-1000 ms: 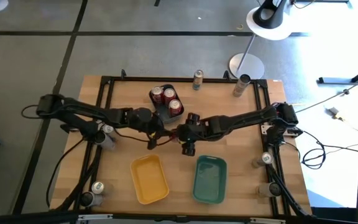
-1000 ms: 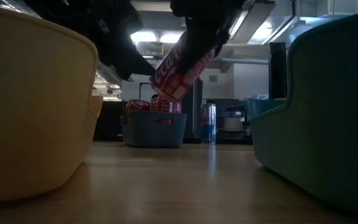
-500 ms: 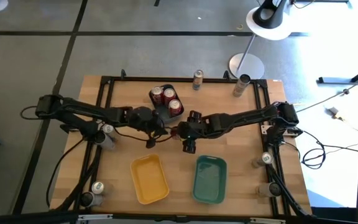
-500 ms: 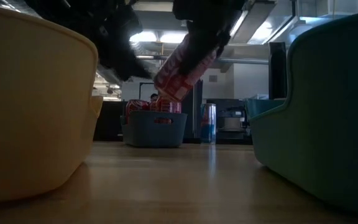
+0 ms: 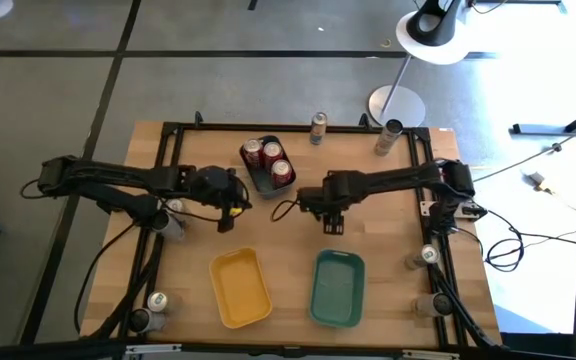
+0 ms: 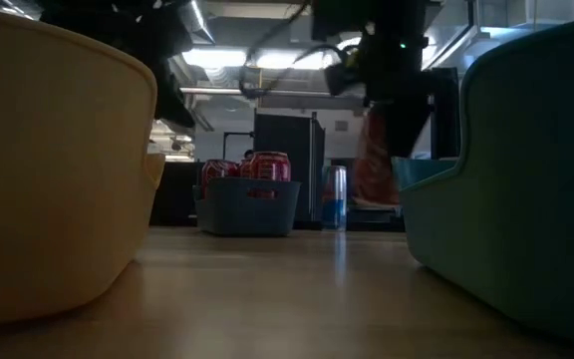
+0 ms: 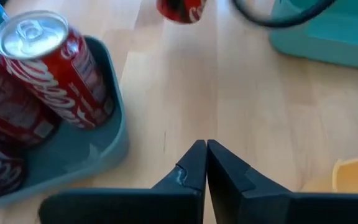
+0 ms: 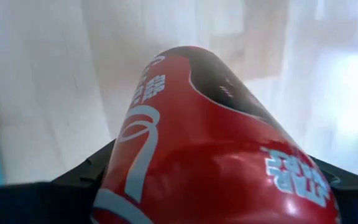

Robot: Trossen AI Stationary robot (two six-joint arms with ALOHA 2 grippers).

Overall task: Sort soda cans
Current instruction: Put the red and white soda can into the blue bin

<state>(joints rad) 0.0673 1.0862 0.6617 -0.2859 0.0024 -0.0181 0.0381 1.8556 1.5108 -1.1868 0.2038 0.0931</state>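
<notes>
Holding one red can [image 8: 210, 155] clamped in its fingers, the right tool [image 5: 328, 212] hangs over bare worktop [image 5: 388, 235] above the teal tray [image 5: 337, 289], presumably mid-carry. Left tool [image 5: 226, 205], pinched shut and empty, waits beside the blue tray [image 7: 73, 158] of three red cans [image 5: 269, 160]. The right wrist view proves the grip; the high view shows stray cans [image 5: 317, 127] along the edges.

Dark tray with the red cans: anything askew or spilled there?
Nothing stands out. Three red cans stand upright in the dark tray, none spilled. A fourth red can is in the right gripper, off the table. The left gripper is shut and empty.
</notes>
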